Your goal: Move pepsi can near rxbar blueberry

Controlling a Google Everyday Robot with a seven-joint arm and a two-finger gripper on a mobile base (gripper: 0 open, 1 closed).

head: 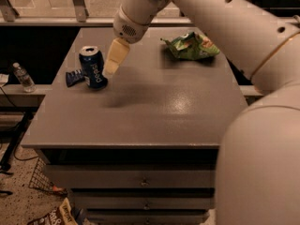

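Observation:
The pepsi can [93, 67], dark blue with a silver top, stands upright on the grey table [140, 111] near its left edge. The rxbar blueberry [74, 77], a small flat dark blue wrapper, lies just left of the can and touches or nearly touches its base. My gripper [114, 60] with cream fingers hangs just right of the can, a little above the table, apart from the can and holding nothing. The jaws look open.
A green snack bag [191, 46] lies at the back right of the table. My large white arm fills the right side of the view. A plastic bottle [22, 77] stands on a ledge to the left. Drawers are below the tabletop.

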